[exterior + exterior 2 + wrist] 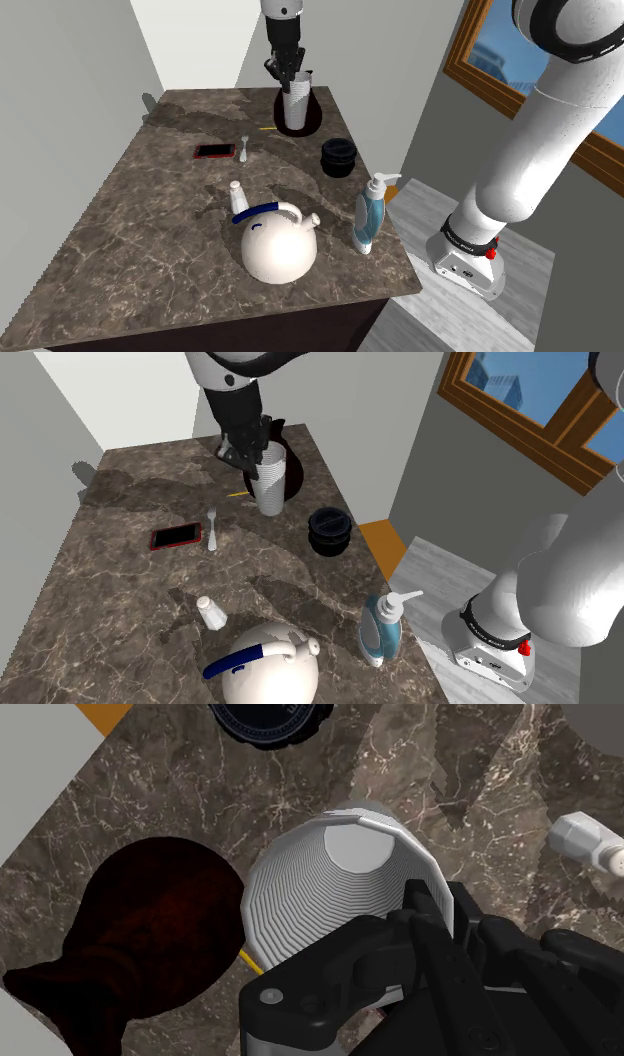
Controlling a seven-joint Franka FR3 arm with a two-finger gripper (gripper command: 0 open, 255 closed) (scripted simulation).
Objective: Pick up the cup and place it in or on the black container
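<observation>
A white ribbed cup (297, 103) stands upright at the far end of the marble table. My gripper (288, 76) comes down on it from above and is shut on its rim, clearly so in the wrist view (400, 934). The cup (330, 894) is right beside a dark, nearly black vase (150, 924), at that vase's (290, 457) side. I cannot tell whether the cup rests on the surface or hangs just above it. A round black ridged container (339, 157) sits a short way off towards the table's edge nearest the window.
On the marble table (120, 250) lie a red phone (214, 152), a small white utensil (244, 148) and a yellow pencil (268, 128). Nearer the stand are a salt shaker (238, 197), a white teapot with a blue handle (278, 240) and a blue soap dispenser (370, 212).
</observation>
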